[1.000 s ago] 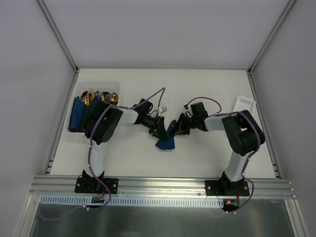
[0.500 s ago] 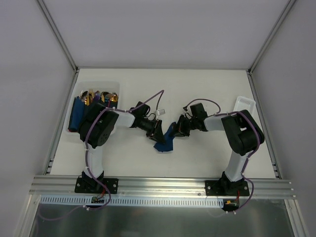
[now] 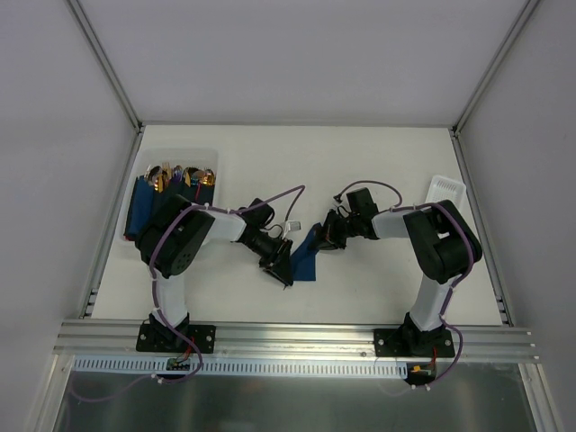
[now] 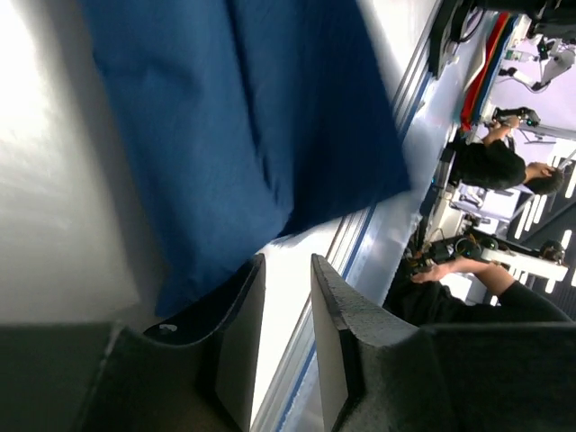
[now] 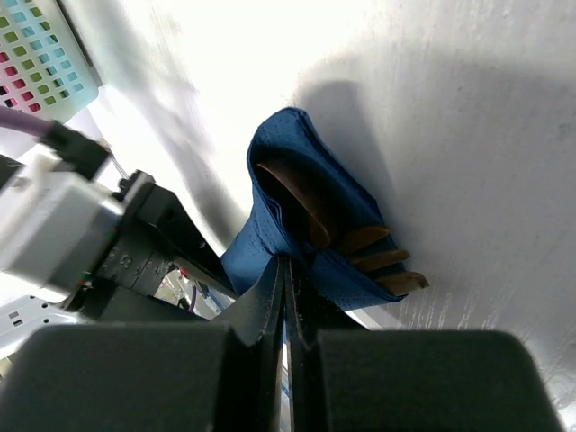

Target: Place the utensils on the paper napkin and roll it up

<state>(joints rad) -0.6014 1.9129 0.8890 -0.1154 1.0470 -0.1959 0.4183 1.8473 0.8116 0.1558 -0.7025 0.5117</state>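
Navy paper, folded into a loose bundle, lies at the middle of the top view: the paper napkin, set between the two grippers on the white table. Open tabletop runs above it to the far wall and below it to the metal rail. A bin sits at upper left and a white tray at upper right, both well apart from it.

The left gripper touches the napkin's lower left edge, its jaws narrowly parted with nothing between them.

The right gripper meets the upper right corner, jaws pressed together. Whether a layer is pinched cannot be told.

In the right wrist view, gold-bronze utensils poke out of the napkin's open end.
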